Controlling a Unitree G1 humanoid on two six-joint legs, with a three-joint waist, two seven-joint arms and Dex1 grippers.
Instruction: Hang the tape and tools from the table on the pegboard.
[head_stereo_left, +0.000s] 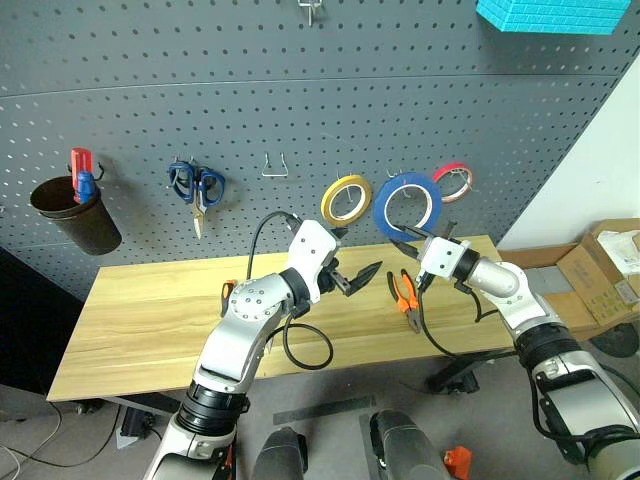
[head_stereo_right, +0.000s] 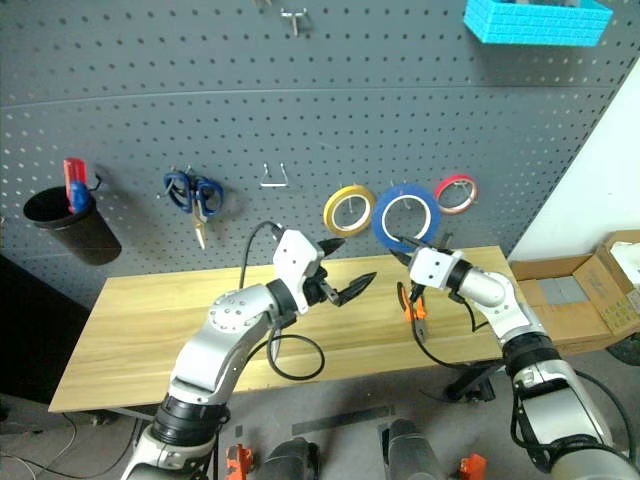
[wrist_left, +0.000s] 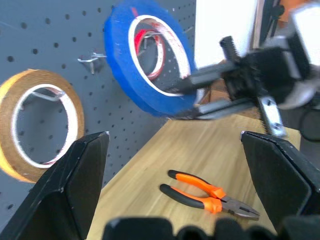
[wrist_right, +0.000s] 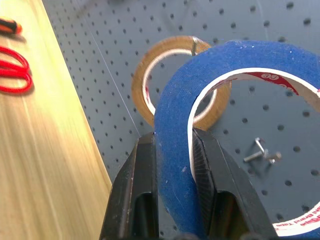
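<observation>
both arms reach level; right gripper (wrist_right: 174, 165) pinches blue tape (head_stereo_left: 407, 204)

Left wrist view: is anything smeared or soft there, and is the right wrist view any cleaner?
Left wrist view: right gripper and blue tape motion-smeared, pliers crisp. Right wrist view: tape rim between the fingers sharp, red scissors on the table soft at the frame's edge.

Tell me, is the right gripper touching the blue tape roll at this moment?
Touching. In the right wrist view, the right gripper has one black finger on each side of the blue tape, pressed against its band with no gap.
</observation>
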